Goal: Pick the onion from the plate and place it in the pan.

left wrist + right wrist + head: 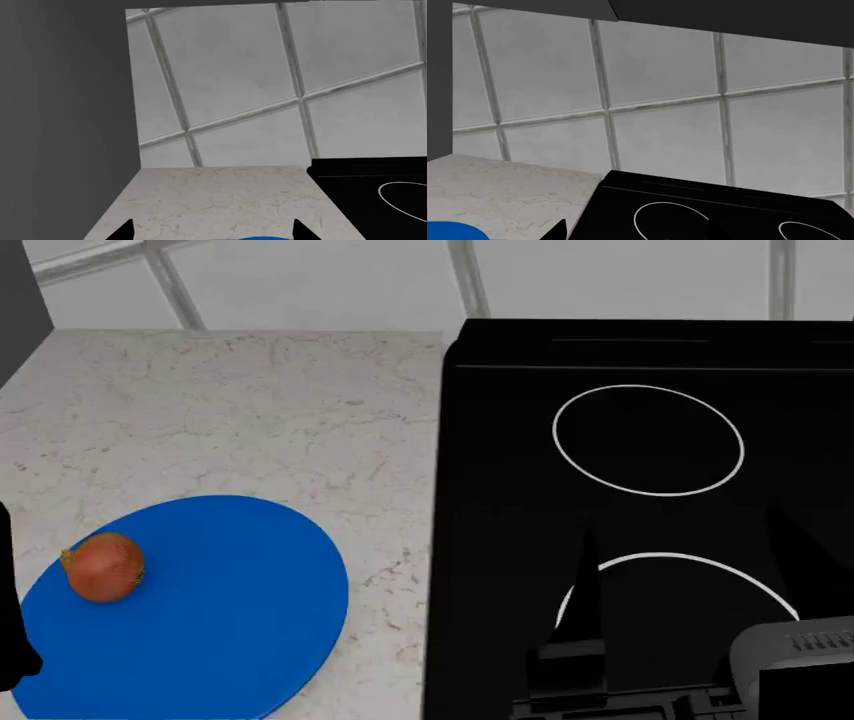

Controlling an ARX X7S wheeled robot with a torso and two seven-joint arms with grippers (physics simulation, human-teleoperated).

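Left hand tips apart w/ flat round plate between.

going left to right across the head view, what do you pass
onion → blue plate → marble countertop → black cooktop → far burner ring

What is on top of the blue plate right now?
Only the small orange-brown onion sits on the large round blue plate, near its left edge. The plate's far-left rim is hidden behind a dark shape; no pan is visible.
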